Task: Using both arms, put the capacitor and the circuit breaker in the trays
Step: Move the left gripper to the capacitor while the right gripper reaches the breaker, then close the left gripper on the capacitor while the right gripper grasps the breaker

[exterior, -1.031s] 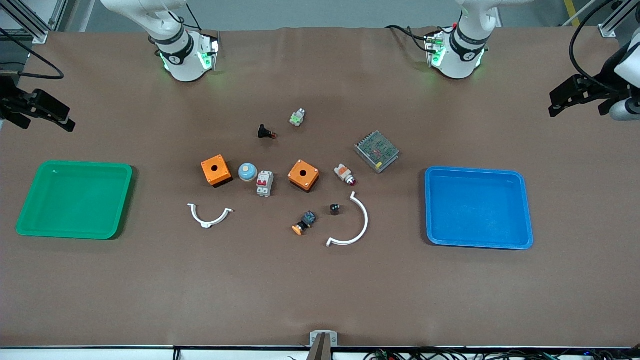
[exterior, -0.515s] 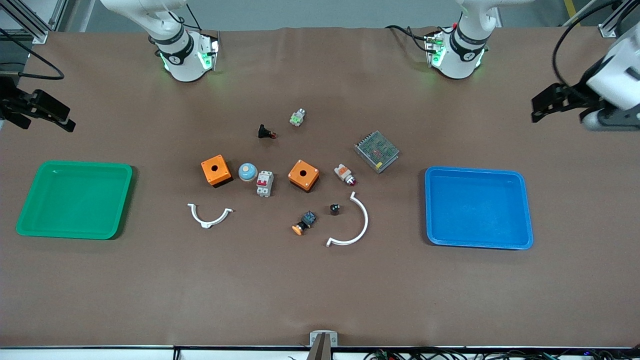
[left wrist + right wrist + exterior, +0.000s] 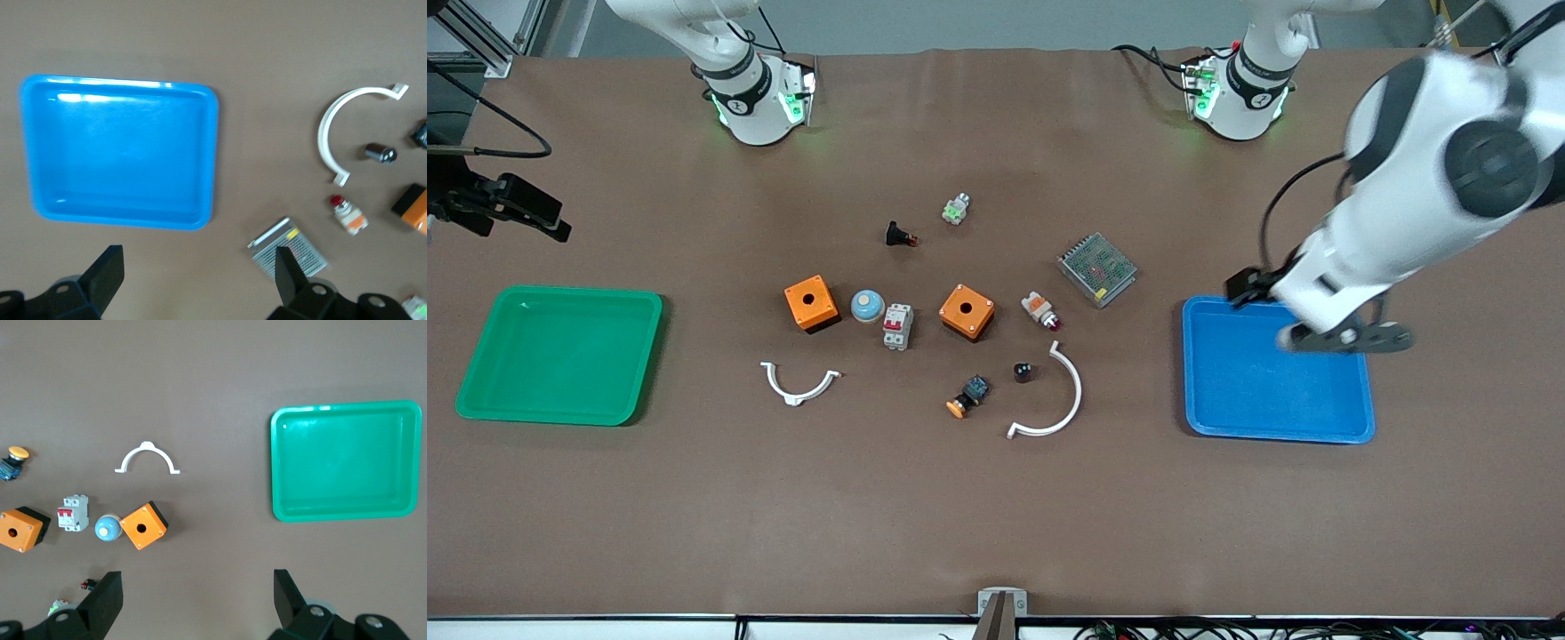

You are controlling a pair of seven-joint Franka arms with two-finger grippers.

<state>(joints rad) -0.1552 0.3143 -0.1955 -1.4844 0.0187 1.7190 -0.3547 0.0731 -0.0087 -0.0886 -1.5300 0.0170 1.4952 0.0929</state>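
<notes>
The capacitor [image 3: 1022, 372] lies on the bench, nearer the front camera, and the circuit breaker [image 3: 897, 326] slightly farther. The left gripper [image 3: 1249, 289] hovers over the blue tray [image 3: 1276, 431], fingers wide. The right gripper [image 3: 525, 213] waits farther, fingers wide. The left one's reaching seems started; each must next move across to and descend upon its part.

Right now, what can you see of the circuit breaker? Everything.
The circuit breaker is a small white-grey rectangular block, plastic by the look, with red toggle switches on its upward face. It lies flat on the brown table, between the pale blue dome button and an orange box with a hole, apart from both. Nothing touches it but the table. The right wrist view shows the same: pale body, red switches. Neither pincer is near it.
</notes>
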